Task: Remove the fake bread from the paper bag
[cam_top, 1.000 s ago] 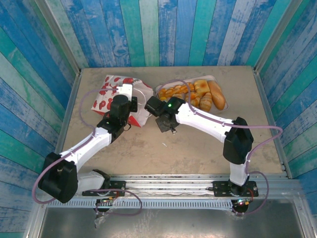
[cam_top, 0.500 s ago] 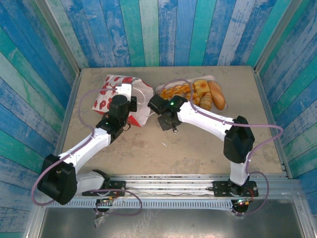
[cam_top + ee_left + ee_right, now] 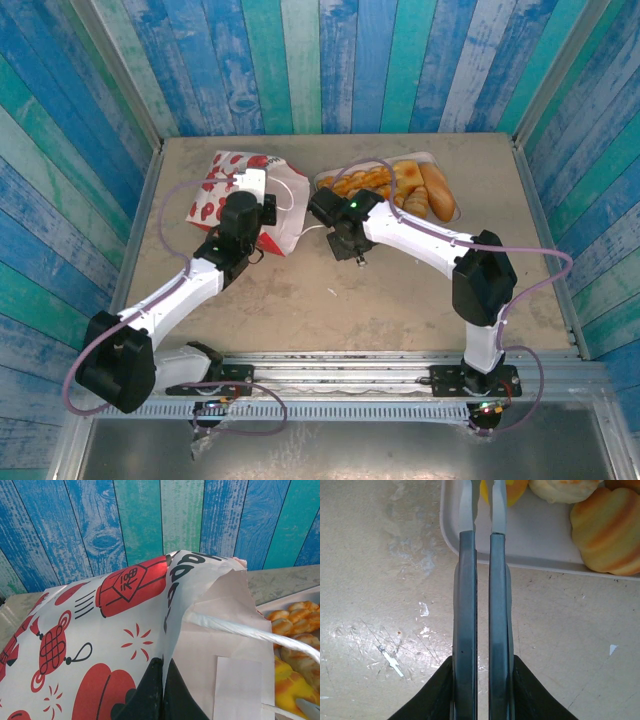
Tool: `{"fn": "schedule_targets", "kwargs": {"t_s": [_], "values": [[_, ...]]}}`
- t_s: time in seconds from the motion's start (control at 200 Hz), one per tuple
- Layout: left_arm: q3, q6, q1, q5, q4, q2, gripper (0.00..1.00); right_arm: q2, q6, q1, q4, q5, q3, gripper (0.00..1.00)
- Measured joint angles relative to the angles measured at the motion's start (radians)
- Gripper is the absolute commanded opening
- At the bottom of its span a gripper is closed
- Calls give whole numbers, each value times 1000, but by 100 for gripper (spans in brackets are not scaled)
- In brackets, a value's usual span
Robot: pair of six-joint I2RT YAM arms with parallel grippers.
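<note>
Anchors paper bag [image 3: 100, 630] in shut left gripper [image 3: 163, 672] jaws; squeezes tongs [image 3: 465, 580] in right gripper [image 3: 482, 670] jaws, tips over tray [image 3: 530, 550], 12 o'clock.

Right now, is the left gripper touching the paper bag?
Touching. The left wrist view shows the left gripper pinched shut on the edge of the paper bag, with no gap.

right gripper [image 3: 482, 680] pinches tongs [image 3: 482, 605], arms nearly together | tong tips cross tray [image 3: 535, 535] rim at its left corner | fake bread [image 3: 607, 530] inside tray, right of tips
</note>
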Motion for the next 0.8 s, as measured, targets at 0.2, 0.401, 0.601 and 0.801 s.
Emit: {"fn": "schedule_targets", "kwargs": {"t_s": [0.2, 0.401, 0.601, 0.801], "values": [[0, -1, 0, 0, 0, 0, 0, -1, -14, 0, 0, -20, 0, 29], [14, -35, 14, 0, -25, -13, 0, -69, -22, 0, -3, -61, -6, 30], [94, -118, 35, -6, -100, -32, 0, -211, -22, -3, -2, -87, -35, 30], [194, -264, 95, 72, -180, -54, 0, -337, -5, -56, 1, -90, -141, 30]]}}
